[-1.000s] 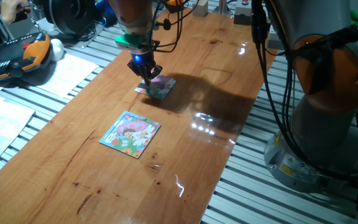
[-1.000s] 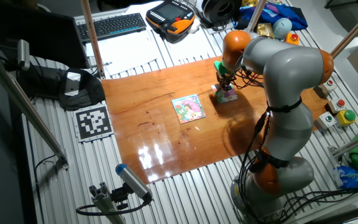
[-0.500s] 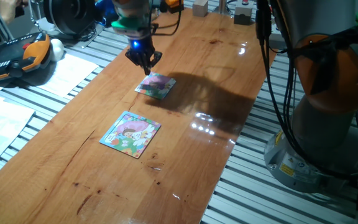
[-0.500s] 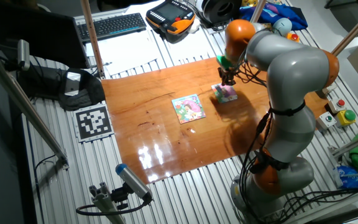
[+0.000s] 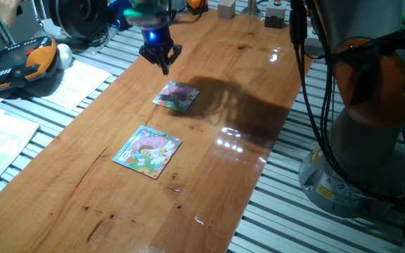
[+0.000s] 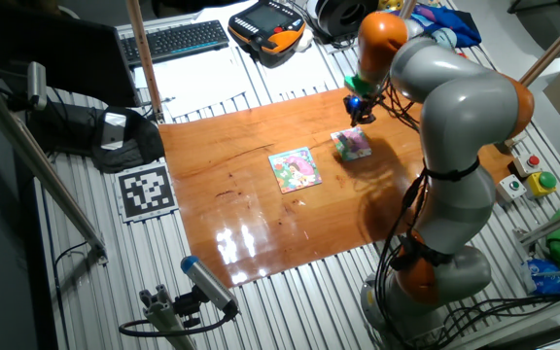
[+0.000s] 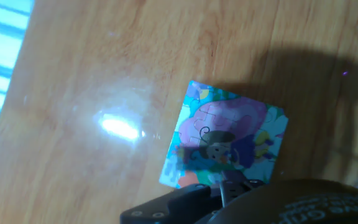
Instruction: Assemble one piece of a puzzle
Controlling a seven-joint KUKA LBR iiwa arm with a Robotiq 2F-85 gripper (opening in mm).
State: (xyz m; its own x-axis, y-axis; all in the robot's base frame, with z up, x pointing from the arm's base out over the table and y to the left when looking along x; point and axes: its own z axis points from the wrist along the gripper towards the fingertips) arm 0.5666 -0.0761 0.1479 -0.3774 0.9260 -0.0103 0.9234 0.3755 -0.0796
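Observation:
The puzzle (image 5: pixel 176 96), a small square with a pink, purple and green picture, lies flat on the wooden table. It also shows in the other fixed view (image 6: pixel 353 144) and fills the middle of the hand view (image 7: pixel 229 134). My gripper (image 5: pixel 162 63) hangs above the table, a little beyond the puzzle's far left corner and not touching it. Its fingers come together to a point, and it looks shut in the other fixed view (image 6: pixel 361 113) as well. The dark fingertips (image 7: pixel 224 186) sit at the bottom edge of the hand view. I see no loose teal piece anywhere.
A larger square puzzle with a light-blue border (image 5: pixel 148 151) lies nearer the front of the table (image 5: pixel 209 176), also visible in the other fixed view (image 6: pixel 296 168). Papers and an orange-black pendant (image 5: pixel 16 63) lie to the left off the table. The robot base (image 5: pixel 371 126) stands to the right.
My gripper has risen off the puzzle and moved slightly toward the far left. The puzzle stays in place on the table.

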